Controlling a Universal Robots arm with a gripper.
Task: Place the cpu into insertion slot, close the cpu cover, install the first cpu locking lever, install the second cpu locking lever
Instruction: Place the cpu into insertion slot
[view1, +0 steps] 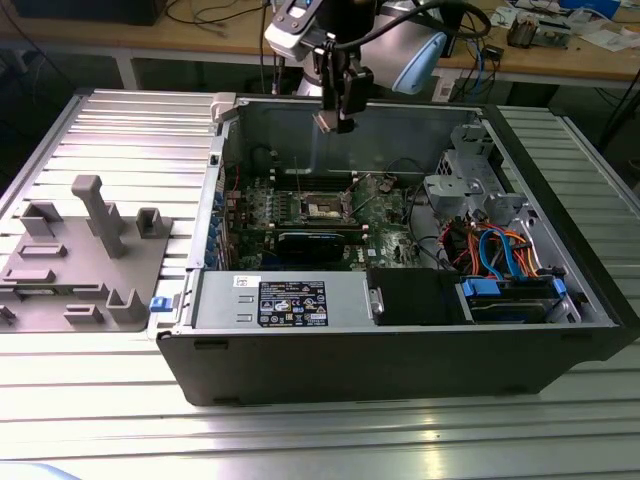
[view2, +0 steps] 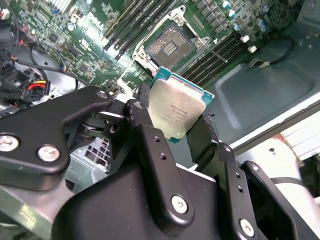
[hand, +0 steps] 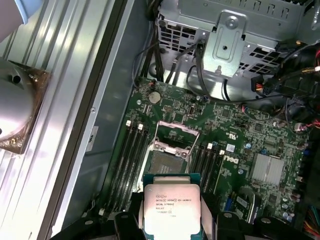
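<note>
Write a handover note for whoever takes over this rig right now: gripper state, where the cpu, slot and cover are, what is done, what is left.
Gripper: shut on the cpu, held by its edges over the open case.
Slot: empty, with its contacts bare.
Cover: swung open, clear of the slot.
Done: the cpu is in the grip, above the slot.
Left: the cpu is not yet seated, the cover is not closed, and neither locking step is done.

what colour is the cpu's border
Teal green around the silvery cpu, best in the second wrist view.
</note>
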